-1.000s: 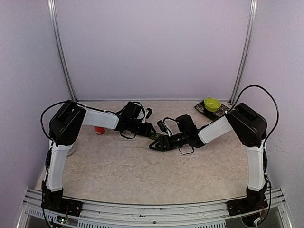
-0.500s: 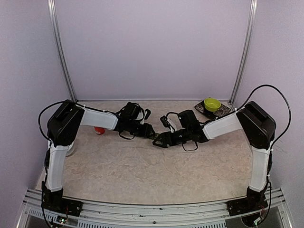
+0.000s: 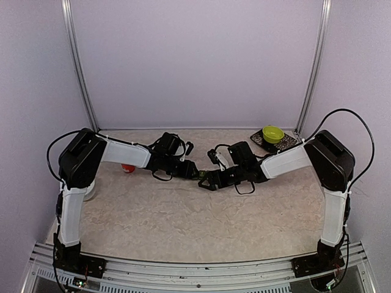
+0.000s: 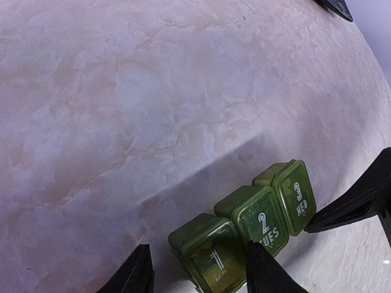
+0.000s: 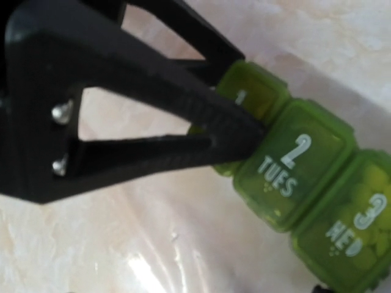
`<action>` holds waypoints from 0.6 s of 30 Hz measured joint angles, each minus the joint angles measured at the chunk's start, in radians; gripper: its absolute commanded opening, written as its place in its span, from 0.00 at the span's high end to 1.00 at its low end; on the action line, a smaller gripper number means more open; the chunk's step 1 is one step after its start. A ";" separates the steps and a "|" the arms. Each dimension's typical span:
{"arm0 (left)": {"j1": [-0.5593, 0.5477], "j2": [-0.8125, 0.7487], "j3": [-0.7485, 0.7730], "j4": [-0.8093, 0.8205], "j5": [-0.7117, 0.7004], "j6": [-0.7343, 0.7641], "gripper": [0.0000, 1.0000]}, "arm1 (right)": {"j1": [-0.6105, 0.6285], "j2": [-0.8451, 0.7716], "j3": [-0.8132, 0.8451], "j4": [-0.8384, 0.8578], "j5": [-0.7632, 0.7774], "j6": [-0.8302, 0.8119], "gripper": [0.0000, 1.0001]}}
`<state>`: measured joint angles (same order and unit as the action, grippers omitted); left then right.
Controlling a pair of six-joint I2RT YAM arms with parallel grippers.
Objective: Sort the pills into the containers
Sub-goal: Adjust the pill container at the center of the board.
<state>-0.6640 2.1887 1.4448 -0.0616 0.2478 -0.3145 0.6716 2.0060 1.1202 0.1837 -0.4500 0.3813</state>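
From overhead I see the left arm (image 3: 125, 152) reach in from 9 o'clock across the table (image 3: 183, 232). A small red thing (image 3: 127, 168) sits just behind its forearm, partly hidden. The left jaws meet the right jaws near the table's middle, a little toward 12 o'clock.

On my left wrist camera the containers (image 4: 247, 226) lie flat on the table between the two arms. They are a dark green strip of three joined square boxes with lids shut, marked 1, 2 TUES and 3 WED. In that view the strip runs from box 1 at 6 o'clock to box 3 at 4 o'clock. The left jaws stand partway apart and straddle box 1. One finger (image 4: 137, 274) is off the box's outer side with a band of shadow between them. The other finger (image 4: 266, 271) sits by the seam of boxes 1 and 2. My right wrist camera shows that second tip against the seam. I cannot tell whether the first one touches the box.

The right jaws are wide and hold nothing. One finger (image 4: 354, 204) comes in from 3 o'clock with its tip at the end of box 3, touching or just short of it. The other tip (image 4: 335, 6) is well apart, up at 1 o'clock over bare table.

Farther right, the right arm (image 3: 287, 160) slants in from 3 o'clock. At 2 o'clock from the strip, in the far right corner, a yellow-green bowl (image 3: 272, 133) rests on a dark tray (image 3: 286, 143).
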 measured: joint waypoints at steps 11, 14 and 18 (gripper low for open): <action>0.001 -0.006 -0.008 -0.008 -0.009 -0.003 0.38 | -0.001 0.000 0.018 -0.001 0.006 -0.008 0.18; 0.004 -0.009 -0.008 -0.013 -0.015 -0.003 0.36 | -0.001 0.000 0.018 0.002 0.005 -0.010 0.18; 0.013 -0.013 -0.006 -0.023 -0.020 -0.003 0.35 | -0.002 0.000 0.018 0.002 0.002 -0.011 0.17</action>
<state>-0.6506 2.1761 1.4391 -0.0849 0.2276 -0.3172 0.6701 2.0064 1.1378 0.1856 -0.4477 0.3698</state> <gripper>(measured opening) 0.641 0.822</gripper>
